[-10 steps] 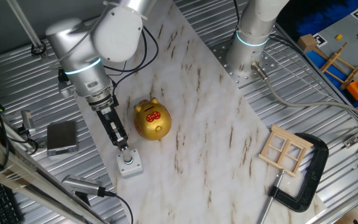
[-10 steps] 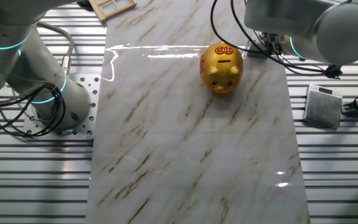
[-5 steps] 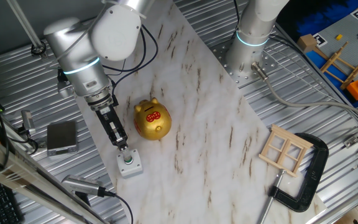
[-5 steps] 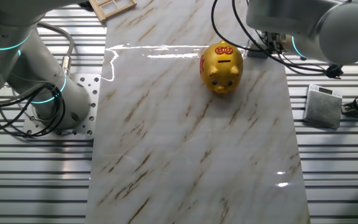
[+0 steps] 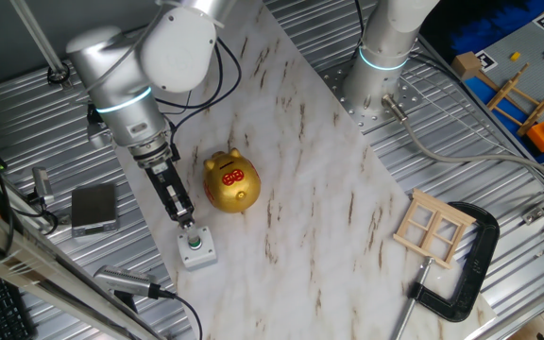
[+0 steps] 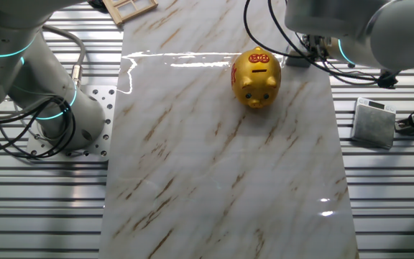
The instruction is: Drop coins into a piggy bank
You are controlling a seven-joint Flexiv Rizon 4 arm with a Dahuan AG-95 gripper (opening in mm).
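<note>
The pig point(image 5: 230, 182) is glossy gold with red painted marks, smooth and shiny like glazed ceramic or metal. It sits on a polished marble-look slab point(image 5: 329, 189), white with brown veins, which throws glare at the upper centre of the other view. The worktop point(image 6: 42, 201) around it is ribbed, brushed metal. The frame point(image 5: 433, 227) at lower right is bare pale wood, the clamp point(image 5: 475, 269) beside it matt black metal.
</note>
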